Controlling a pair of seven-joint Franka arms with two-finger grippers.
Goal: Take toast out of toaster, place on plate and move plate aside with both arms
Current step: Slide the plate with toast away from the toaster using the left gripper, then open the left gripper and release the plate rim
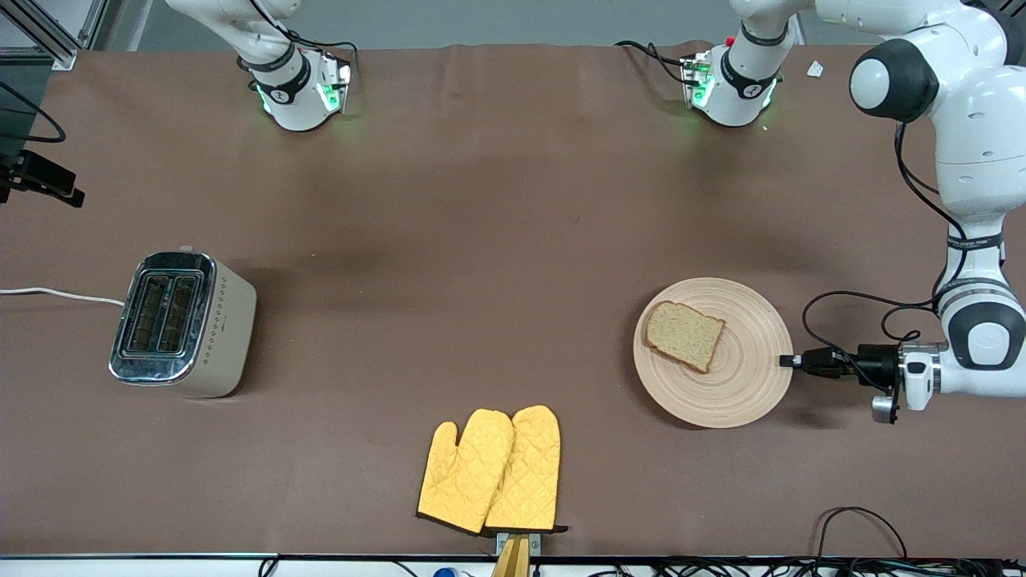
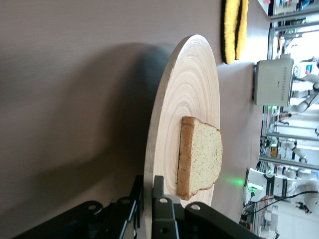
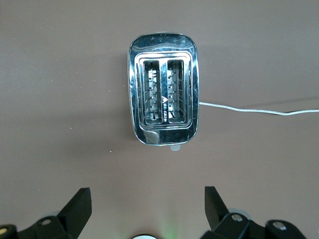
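The toast (image 1: 684, 335) lies flat on the plate (image 1: 741, 385), on the part toward the robots' bases. The plate is held up off the table toward the left arm's end. My left gripper (image 1: 789, 361) reaches in low and level and is shut on the plate's rim. The left wrist view shows its jaws (image 2: 148, 181) clamped on either side of the plate's edge (image 2: 192, 84), with the toast (image 2: 204, 154) just past them. My right gripper (image 3: 148, 196) is open and empty, high over the toaster (image 3: 163, 102). It is at the left edge of the front view.
The silver toaster (image 1: 183, 323) stands toward the right arm's end, both slots empty, its white cord trailing off the table's end. Two yellow oven mitts (image 1: 493, 469) lie near the front edge. Brown table between them is bare.
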